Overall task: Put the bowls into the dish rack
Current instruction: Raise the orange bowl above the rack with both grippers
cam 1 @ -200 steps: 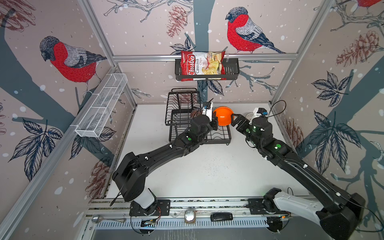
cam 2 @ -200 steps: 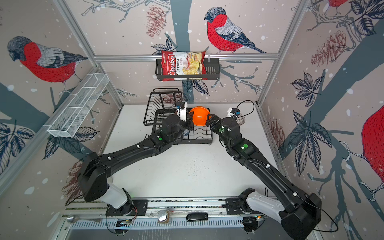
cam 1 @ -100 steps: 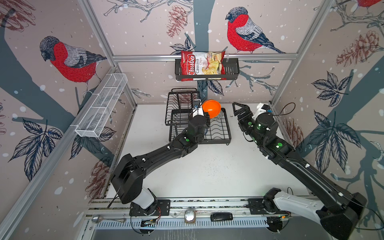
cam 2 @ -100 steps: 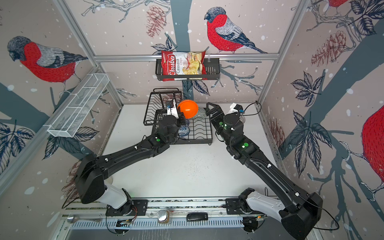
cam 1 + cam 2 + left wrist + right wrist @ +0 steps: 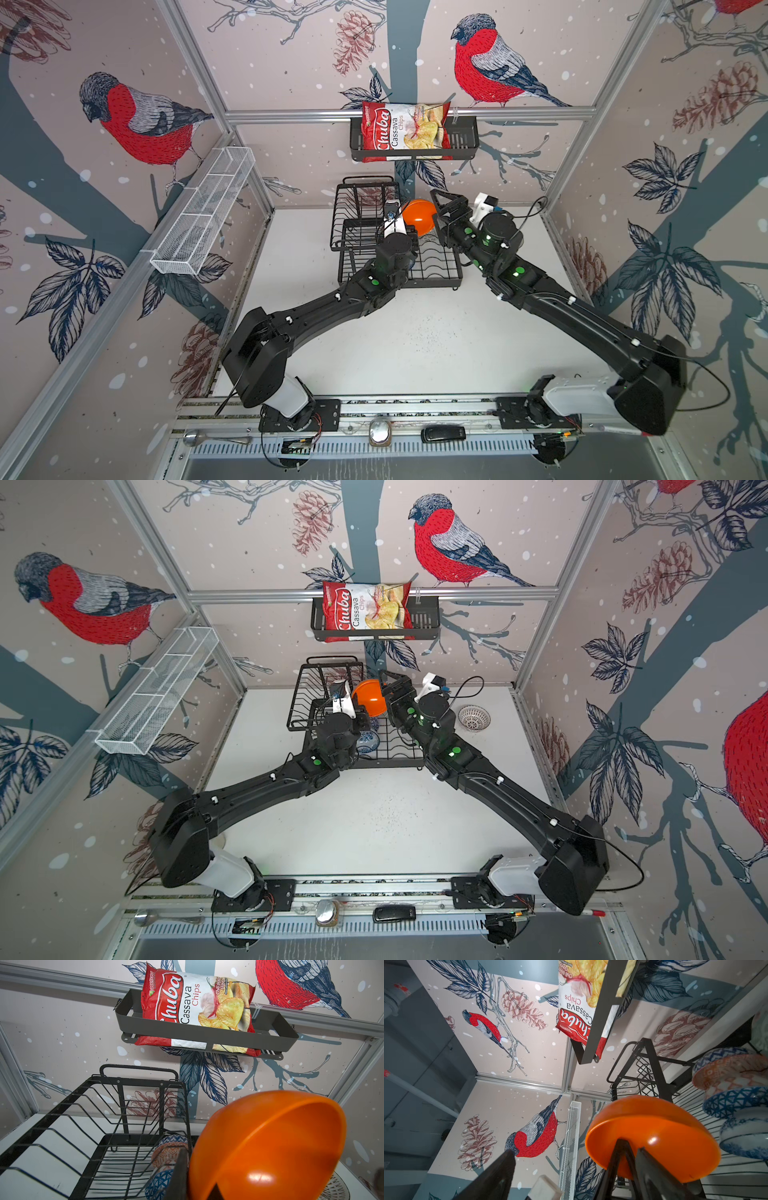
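My left gripper is shut on the rim of the plain orange bowl and holds it tilted above the black dish rack. Close on the bowl's right my right gripper stands open, with the bowl behind one finger. In the rack stand an orange-white bowl, a blue triangle bowl and a blue-white floral bowl. A white lattice bowl sits on the table to the right.
The rack's raised upper tier is left of the orange bowl. A black basket with a chips bag hangs on the back wall above the rack. A white mesh shelf runs along the left wall.
The left gripper has carried the orange bowl left and back, toward the upper tier. The right gripper drew away from the bowl, then came back close beside it, its jaws slightly narrower.
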Robot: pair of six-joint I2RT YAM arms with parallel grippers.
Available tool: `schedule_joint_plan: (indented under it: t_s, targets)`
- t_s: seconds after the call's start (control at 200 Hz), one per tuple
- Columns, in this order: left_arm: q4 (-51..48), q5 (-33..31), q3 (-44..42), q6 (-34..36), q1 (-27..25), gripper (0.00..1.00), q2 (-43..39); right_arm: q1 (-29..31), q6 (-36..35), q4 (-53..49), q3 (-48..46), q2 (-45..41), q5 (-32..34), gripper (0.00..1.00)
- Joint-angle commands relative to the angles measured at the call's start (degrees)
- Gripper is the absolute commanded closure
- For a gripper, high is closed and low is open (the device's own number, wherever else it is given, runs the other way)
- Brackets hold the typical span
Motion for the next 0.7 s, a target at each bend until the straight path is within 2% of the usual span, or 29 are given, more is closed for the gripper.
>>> schedule_joint_plan:
  t_s: [0.0,0.26,0.4,0.505,0.695]
  targets:
    - [6.25,-0.15,-0.57,0.59,-0.3,1.0,-0.88,0.06,4.49,6.94,1.49,2.23,-2.13,0.13]
    - [7.77,-0.18,-1.44,1.68,-1.01,1.0,-1.59,-0.49,7.49,7.66,4.58,6.45,0.48,0.25]
    - [8.55,-0.16,-1.99,1.94,-1.14,1.0,-1.94,-1.15,9.63,8.74,4.68,7.64,0.67,0.36]
    - [9.37,0.15,-2.48,2.11,-1.18,1.0,-2.2,-1.25,10.22,8.63,4.7,8.04,0.86,0.49]
    - [9.92,0.61,-3.05,2.2,-1.3,1.0,-2.38,-1.5,10.89,8.34,4.29,8.09,1.39,0.62]
